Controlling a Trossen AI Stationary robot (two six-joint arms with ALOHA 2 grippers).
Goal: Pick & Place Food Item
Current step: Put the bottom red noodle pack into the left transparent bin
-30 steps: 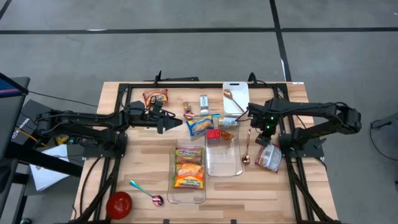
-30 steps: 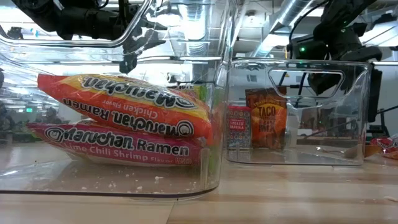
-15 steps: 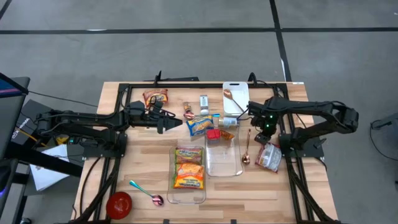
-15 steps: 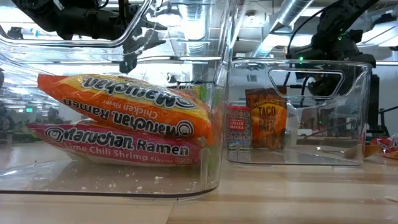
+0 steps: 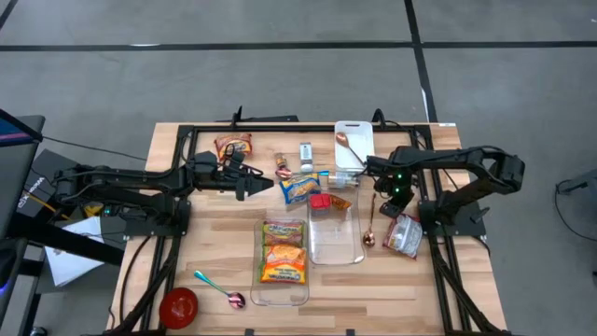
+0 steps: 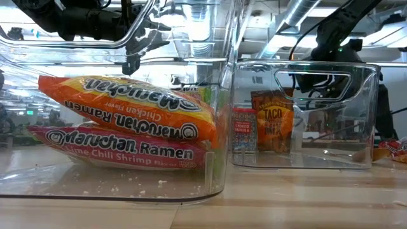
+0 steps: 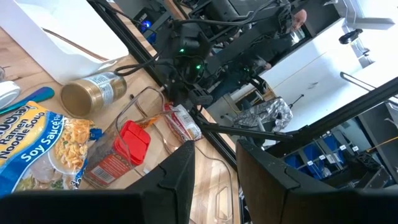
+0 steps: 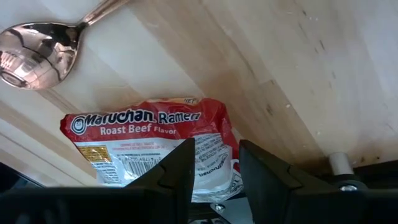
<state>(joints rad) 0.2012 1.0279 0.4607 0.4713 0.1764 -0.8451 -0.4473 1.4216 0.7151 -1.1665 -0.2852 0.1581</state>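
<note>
Right gripper [image 8: 214, 177] fingers parted over roast beef ramen [image 8: 155, 146], high view hides label, left gripper [image 7: 214, 177] parted, empty

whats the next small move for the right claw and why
Probably lower the right claw onto the roast beef ramen. Its fingers are parted with nothing between them, and the packet lies flat on the table right ahead of them, beside the spoon, outside both bins. The left claw hangs over the table's middle.
</note>
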